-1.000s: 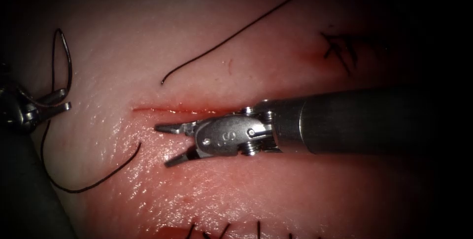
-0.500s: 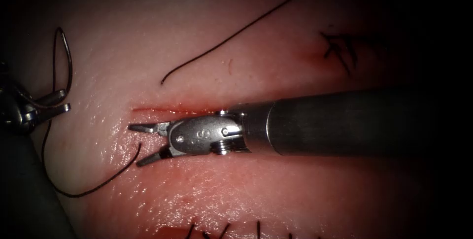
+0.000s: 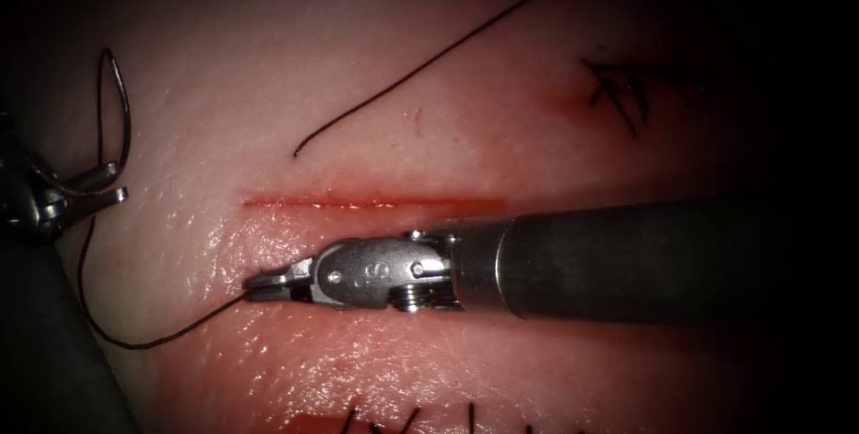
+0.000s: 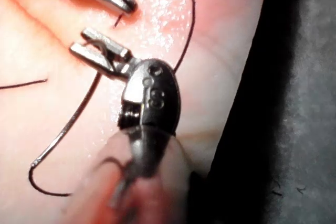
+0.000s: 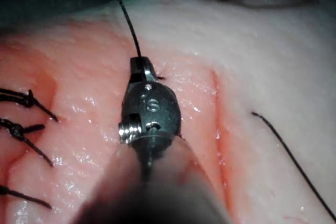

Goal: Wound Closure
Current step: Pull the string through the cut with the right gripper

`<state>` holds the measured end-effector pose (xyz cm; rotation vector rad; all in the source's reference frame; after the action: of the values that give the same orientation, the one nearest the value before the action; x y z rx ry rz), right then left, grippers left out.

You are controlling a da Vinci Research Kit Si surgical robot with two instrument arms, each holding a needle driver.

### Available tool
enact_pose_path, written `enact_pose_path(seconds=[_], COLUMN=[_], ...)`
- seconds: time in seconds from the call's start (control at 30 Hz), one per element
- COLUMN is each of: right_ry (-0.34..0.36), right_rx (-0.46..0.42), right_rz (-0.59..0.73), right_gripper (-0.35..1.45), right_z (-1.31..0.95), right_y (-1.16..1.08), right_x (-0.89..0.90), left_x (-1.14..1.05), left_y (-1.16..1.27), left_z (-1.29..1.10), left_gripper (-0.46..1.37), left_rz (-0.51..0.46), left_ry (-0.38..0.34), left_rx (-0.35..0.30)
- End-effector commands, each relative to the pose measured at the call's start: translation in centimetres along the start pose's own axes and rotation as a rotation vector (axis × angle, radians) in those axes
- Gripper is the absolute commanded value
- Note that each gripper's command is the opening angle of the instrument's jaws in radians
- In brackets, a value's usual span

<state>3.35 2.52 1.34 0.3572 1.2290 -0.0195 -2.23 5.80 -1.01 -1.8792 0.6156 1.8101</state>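
Note:
On the tissue (image 3: 268, 85) the cut (image 3: 367, 203) runs as a thin line wet with red fluid. My right tool (image 3: 261, 285) lies just below the cut's left end, jaws shut on the dark thread (image 3: 134, 344) near where it leaves the tissue. The right wrist view has the same grip (image 5: 140, 66), thread (image 5: 128, 24) leading away. The thread curves down and left, then up to my left tool (image 3: 109, 185) at the far left, which is shut on it (image 4: 100, 48). A dark loop (image 3: 125, 103) rises beyond the left tool. I cannot tell where the needle is.
A loose thread strand (image 3: 429, 58) lies above the cut, its end near the cut's left part. Finished stitches (image 3: 617, 85) sit at the upper right, and more stitch ends (image 3: 403, 418) stand along the lower edge. The right tool's shaft (image 3: 626, 259) lies under the cut's right half.
My right tool has moved left and down, uncovering the cut, and its open jaws have closed on the thread near where it leaves the tissue. The left tool has not moved.

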Motion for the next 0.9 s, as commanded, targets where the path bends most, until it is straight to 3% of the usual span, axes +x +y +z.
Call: enact_pose_path(seconds=[0.03, 0.27, 0.6, 0.73, 0.9], right_ry=[-0.002, -0.005, -0.021, -0.033, -0.044], right_rx=[0.016, 0.078, 0.145, 0.163, 0.180], right_rz=[-0.005, -0.019, -0.046, -0.062, -0.081], right_gripper=[-0.35, -0.35, -0.35, -0.35, -0.35], right_z=[0.00, 0.06, 0.47, 0.65, 0.80], right_y=[-0.07, -0.62, -1.35, -1.54, -1.61], right_x=[0.06, 0.51, 1.10, 1.19, 1.12], left_x=[-0.01, -0.02, -0.03, -0.03, -0.03], left_y=[0.01, 0.06, 0.09, 0.10, 0.11], left_z=[0.01, 0.05, 0.07, 0.06, 0.05], left_gripper=[-0.35, -0.35, -0.35, -0.35, -0.35], left_rz=[0.000, -0.002, -0.003, -0.003, -0.003], left_ry=[-0.003, -0.006, -0.005, -0.003, -0.002], left_rx=[-0.013, -0.026, -0.033, -0.034, -0.035])
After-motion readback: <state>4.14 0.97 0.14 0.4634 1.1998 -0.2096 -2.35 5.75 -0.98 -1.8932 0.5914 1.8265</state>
